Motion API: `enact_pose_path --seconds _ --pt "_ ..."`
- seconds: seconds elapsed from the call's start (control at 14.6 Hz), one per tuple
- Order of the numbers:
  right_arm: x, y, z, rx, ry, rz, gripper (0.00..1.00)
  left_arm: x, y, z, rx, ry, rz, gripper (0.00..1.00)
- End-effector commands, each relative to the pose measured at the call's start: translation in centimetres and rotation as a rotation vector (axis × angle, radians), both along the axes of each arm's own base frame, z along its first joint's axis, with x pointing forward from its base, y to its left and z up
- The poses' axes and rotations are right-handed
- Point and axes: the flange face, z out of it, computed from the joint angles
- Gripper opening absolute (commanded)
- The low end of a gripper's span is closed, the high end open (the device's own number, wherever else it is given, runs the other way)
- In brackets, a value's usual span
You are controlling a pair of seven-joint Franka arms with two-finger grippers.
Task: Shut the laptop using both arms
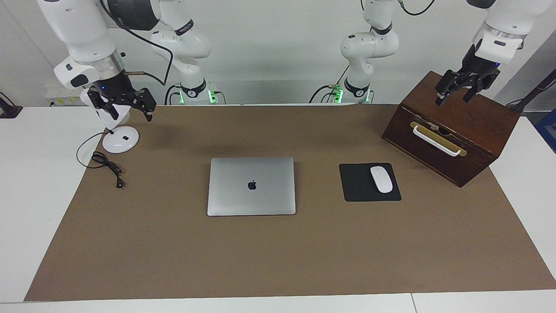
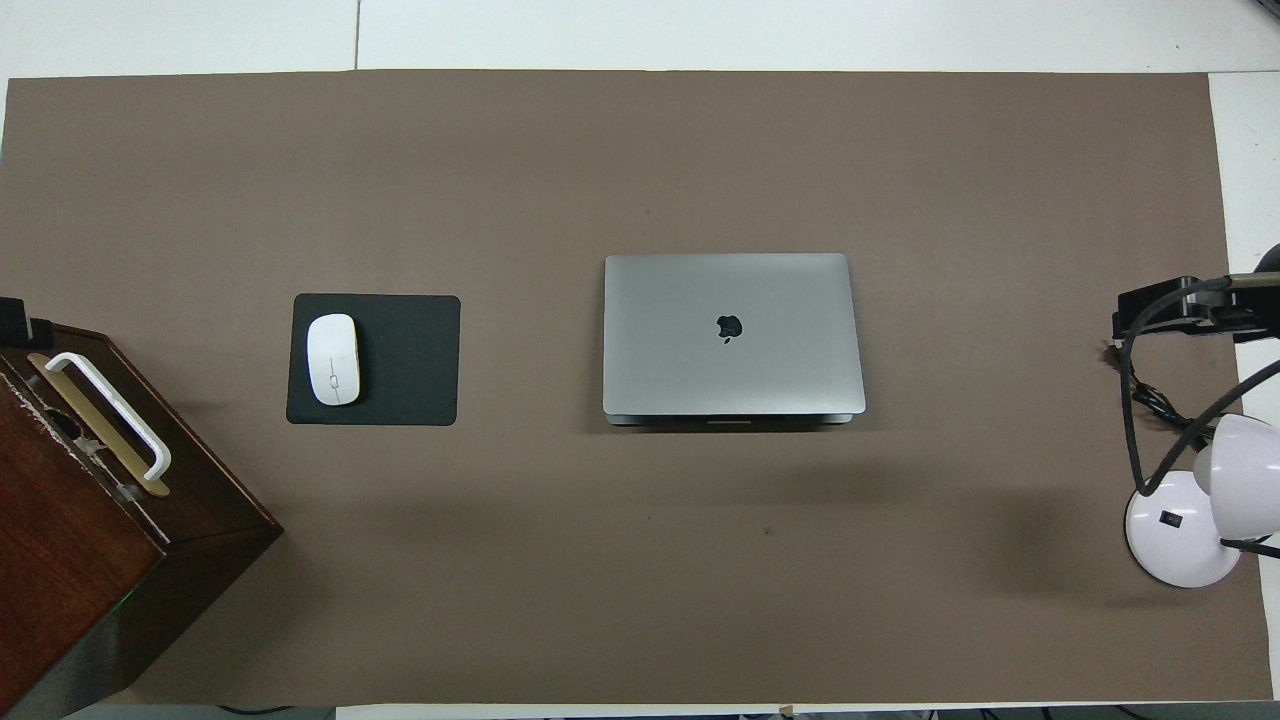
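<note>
Laptop [image 1: 251, 186] lies flat mid-desk on the brown mat [image 1: 278, 261], lid down and logo up, so the closing looks done; overhead a thin dark line shows along its robot-side edge, probably just the seam. Left end effector [image 1: 461, 92] hangs over the wooden box [image 1: 473, 126] at the left arm's end of the desk, fingers spread, holding nothing. Right end effector [image 1: 128, 107] hangs over the white lamp [image 1: 120, 140] near the right arm's corner, also spread and empty. Both are well apart from the laptop. Step in hand: retreat. Next move needs only parking the arms, no contact.
</note>
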Motion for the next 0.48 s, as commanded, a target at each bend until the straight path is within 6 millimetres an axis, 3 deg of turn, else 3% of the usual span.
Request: enact_pose_path --seconds 0.0,0.41 --pt "-0.4 0.0 0.4 -0.005 -0.018 -0.001 1.00 1.1 -0.1 0.4 0.021 0.030 0.008 1.00" --pt "-0.5 -0.1 0.3 -0.002 -0.015 -0.003 1.00 2.3 -0.1 0.7 0.022 0.045 0.006 1.00"
